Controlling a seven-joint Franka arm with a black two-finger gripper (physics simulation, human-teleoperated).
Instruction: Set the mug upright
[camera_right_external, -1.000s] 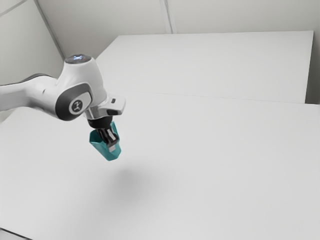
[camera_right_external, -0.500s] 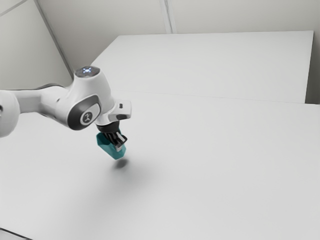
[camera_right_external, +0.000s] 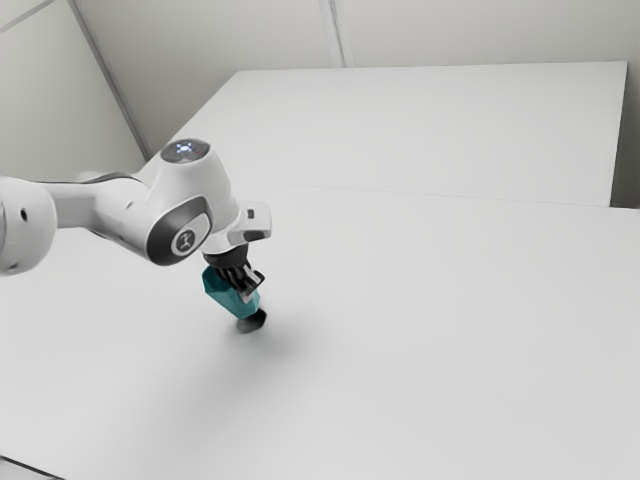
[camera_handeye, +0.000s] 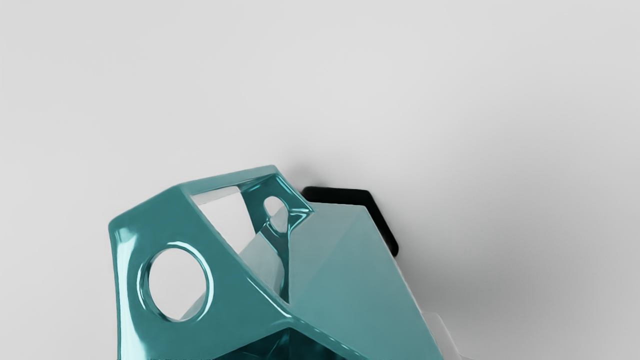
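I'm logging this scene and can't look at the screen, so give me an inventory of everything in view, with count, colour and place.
Mug: one, teal, tilted in the gripper's hold, low over the table
Dark patch: one, black to dark grey, beside the mug's lower end, probably its shadow
Table: one, white, under the mug and arm
Flat surface: one, white, beyond the thin seam at the table's far side
Walls: at least two, pale grey, behind and at the exterior view's left
Arm: one, white with dark grey, in from the exterior view's left
Gripper: one, black, at the arm's end, on the mug
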